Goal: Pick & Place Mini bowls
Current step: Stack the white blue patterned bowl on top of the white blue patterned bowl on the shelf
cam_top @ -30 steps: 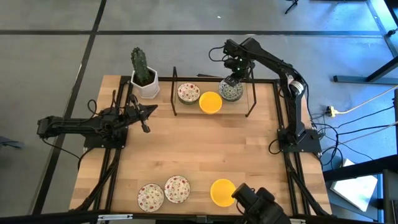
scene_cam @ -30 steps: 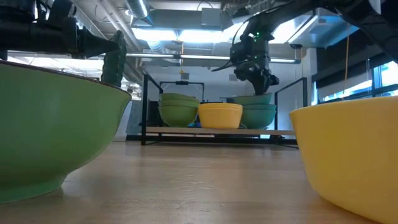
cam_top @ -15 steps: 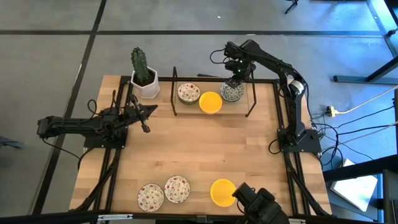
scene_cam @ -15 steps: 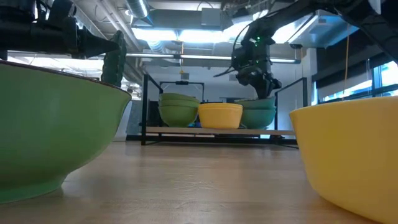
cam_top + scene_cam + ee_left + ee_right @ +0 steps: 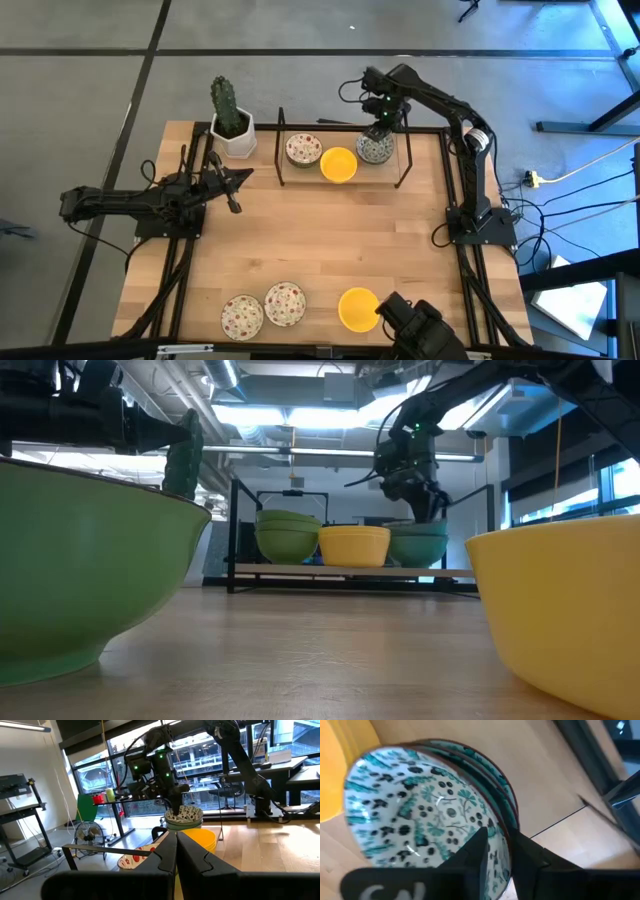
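- Lowering toward the blue-green bowl stack (image 5: 374, 149) over the past second, the right gripper (image 5: 379, 128) is now sitting a little lower above it, and I am seeing its fingers (image 5: 479, 851) parting slightly astride the top bowl's rim, no longer pinching it.
- Nearest me, along the table's (image 5: 330, 240) front edge, two red-speckled mini bowls (image 5: 264, 309) are lying side by side, with a yellow mini bowl (image 5: 357, 308) waiting to their right.
- Farther in, at the left side, the left gripper (image 5: 238, 176) is resting idle with its fingers pressed together, holding nothing.
- At the far edge, inside the black wire rack (image 5: 341, 148), three stacks are standing in a row: red-speckled stack (image 5: 303, 150), yellow stack (image 5: 338, 165) and the blue-green one at the right end.
- Just left of the rack, a cactus (image 5: 226, 105) in a white pot (image 5: 236, 141) is occupying the far left corner.
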Robot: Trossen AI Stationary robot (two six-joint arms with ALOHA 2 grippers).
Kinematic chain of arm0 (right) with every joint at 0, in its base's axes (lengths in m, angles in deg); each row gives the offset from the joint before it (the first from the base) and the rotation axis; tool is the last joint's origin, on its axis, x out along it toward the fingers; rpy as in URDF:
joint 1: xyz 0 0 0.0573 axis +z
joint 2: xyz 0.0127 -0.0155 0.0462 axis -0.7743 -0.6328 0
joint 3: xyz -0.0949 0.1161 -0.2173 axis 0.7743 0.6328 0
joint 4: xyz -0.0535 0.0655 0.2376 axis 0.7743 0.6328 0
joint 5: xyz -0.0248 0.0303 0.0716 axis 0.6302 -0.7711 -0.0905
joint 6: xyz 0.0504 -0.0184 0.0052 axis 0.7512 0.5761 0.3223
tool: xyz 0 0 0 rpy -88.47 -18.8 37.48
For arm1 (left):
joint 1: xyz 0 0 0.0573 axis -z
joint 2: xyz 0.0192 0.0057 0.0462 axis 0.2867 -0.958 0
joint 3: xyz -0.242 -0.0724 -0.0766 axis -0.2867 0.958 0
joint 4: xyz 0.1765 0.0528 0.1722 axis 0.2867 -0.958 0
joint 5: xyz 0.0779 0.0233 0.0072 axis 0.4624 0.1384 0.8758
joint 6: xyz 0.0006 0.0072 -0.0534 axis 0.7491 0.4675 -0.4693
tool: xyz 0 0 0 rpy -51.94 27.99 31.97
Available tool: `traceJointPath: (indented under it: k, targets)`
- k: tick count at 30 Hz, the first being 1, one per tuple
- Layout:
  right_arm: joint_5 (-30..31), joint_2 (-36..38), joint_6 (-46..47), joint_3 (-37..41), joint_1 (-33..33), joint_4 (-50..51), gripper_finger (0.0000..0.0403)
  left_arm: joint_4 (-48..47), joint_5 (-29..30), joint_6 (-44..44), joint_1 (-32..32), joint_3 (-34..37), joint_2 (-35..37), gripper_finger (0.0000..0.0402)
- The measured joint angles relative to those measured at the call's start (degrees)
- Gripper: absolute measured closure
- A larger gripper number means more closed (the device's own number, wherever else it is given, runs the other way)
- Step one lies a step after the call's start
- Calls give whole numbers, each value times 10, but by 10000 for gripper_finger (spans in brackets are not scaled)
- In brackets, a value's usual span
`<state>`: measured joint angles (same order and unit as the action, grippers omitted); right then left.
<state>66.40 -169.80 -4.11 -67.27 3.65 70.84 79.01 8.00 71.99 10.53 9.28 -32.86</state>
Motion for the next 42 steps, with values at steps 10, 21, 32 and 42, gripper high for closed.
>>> traceJointPath:
  k: [10, 21, 32, 42]
  targets:
    - [9, 0, 14, -40, 0, 16, 278, 0, 0, 0, 0, 0, 0, 398]
    - [171, 12, 18, -132, 37, 23, 265, 0, 0, 0, 0, 0, 0, 398]
    - [358, 16, -7, -10, 180, -8, 397, 0, 0, 0, 0, 0, 0, 398]
    - [430, 16, -8, 68, 174, -60, 400, 0, 0, -2, 0, 0, 0, 398]
